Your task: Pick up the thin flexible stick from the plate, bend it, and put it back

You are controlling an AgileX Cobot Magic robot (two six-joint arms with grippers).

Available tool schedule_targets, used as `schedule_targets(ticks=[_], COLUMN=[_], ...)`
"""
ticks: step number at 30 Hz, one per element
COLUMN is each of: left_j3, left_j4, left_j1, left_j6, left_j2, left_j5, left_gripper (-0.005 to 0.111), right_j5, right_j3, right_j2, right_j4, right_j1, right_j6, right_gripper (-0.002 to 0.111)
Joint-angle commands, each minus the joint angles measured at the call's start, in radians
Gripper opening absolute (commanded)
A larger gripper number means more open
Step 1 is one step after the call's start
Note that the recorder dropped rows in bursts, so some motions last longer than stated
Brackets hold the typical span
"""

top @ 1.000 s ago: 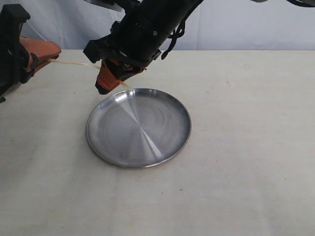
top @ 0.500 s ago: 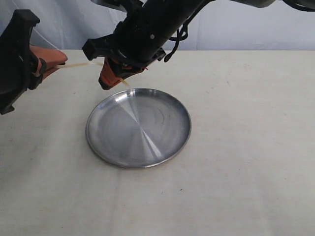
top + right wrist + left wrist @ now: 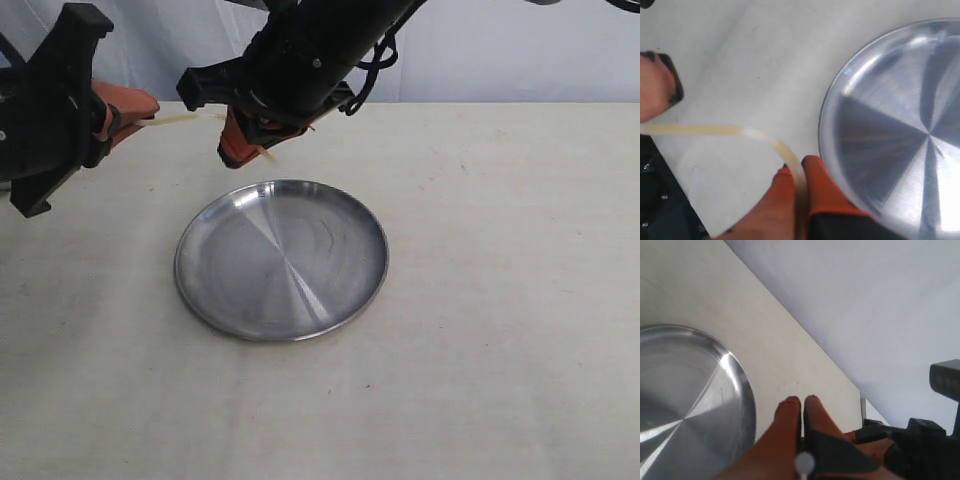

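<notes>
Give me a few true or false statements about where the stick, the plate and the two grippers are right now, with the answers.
1. The thin flexible stick lies on the plate. False: it is held in the air, off the plate.
2. The left gripper and the right gripper are both shut on the stick. True.
3. The stick is dead straight. False: it curves near the right gripper.
4. The plate holds nothing. True.

A cream tabletop stands before a pale bluish-white backdrop.
</notes>
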Motion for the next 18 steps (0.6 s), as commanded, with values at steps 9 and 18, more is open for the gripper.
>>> schedule_targets(ticks=[9, 18], left_j3=[-0.006, -0.006], left_j4=[0.015, 0.015], left_j1=[-0.079, -0.089], left_j6=[-0.053, -0.060], left_j2=[0.047, 0.048], left_j5=[0.054, 0.058], left_gripper=[0.000, 0.000], right_j5=[-0.172, -0.289], right_j3=[0.085, 0.195], right_j2=[-0.058, -0.102], right_j4=[-0.068, -0.060], right_j1=[-0.003, -0.003], right_j6=[0.120, 0.173], right_gripper=[0.000, 0.000])
